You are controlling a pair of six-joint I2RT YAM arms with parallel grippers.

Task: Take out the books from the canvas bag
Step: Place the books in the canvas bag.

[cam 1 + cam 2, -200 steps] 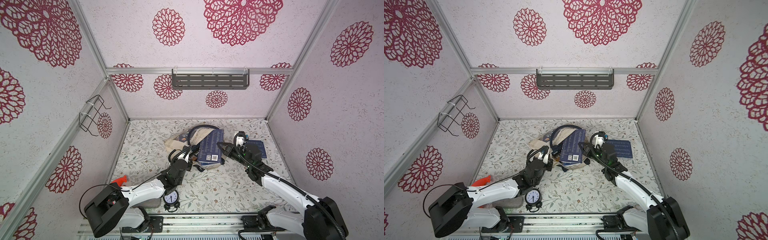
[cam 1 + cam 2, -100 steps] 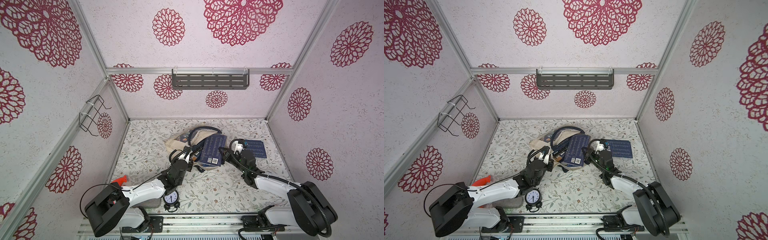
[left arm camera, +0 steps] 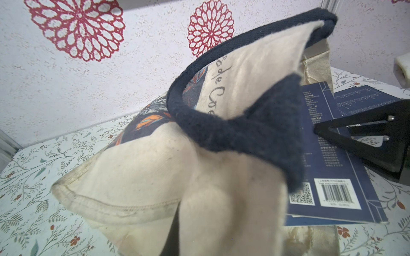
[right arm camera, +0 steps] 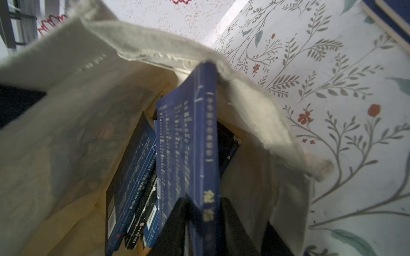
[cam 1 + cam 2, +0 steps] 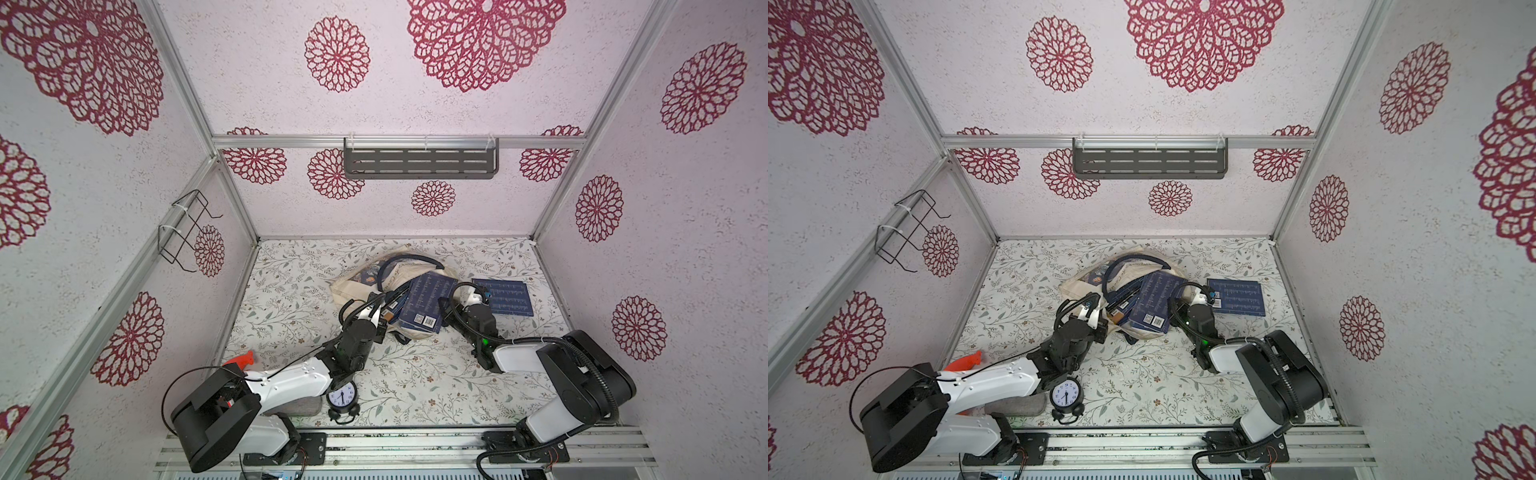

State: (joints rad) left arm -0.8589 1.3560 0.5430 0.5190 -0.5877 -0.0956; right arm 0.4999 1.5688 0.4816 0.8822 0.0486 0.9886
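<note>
The cream canvas bag (image 5: 357,286) (image 5: 1077,286) lies slumped mid-table, its mouth toward the right arm. My left gripper (image 5: 384,313) (image 5: 1100,316) is shut on the bag's cloth (image 3: 133,177) near a navy handle (image 3: 244,128); the cloth hides its jaws. A navy book (image 5: 424,299) (image 5: 1152,299) (image 3: 321,155) sticks out of the mouth, barcode toward the near side. My right gripper (image 5: 446,309) (image 4: 204,210) is opening around its spine (image 4: 206,133), a black finger on each side. More books (image 4: 131,166) stand inside the bag. Another navy book (image 5: 505,297) (image 5: 1237,297) lies flat to the right.
A black alarm clock (image 5: 343,399) stands near the front edge beside the left arm, with a grey pad (image 5: 291,409) and an orange object (image 5: 243,359) to its left. A grey shelf (image 5: 419,162) hangs on the back wall, a wire rack (image 5: 187,230) on the left wall.
The right arm has folded back toward the near side, lowering the navy book further into the bag's mouth. The bag and its handle have shifted a little. The left gripper has held still.
</note>
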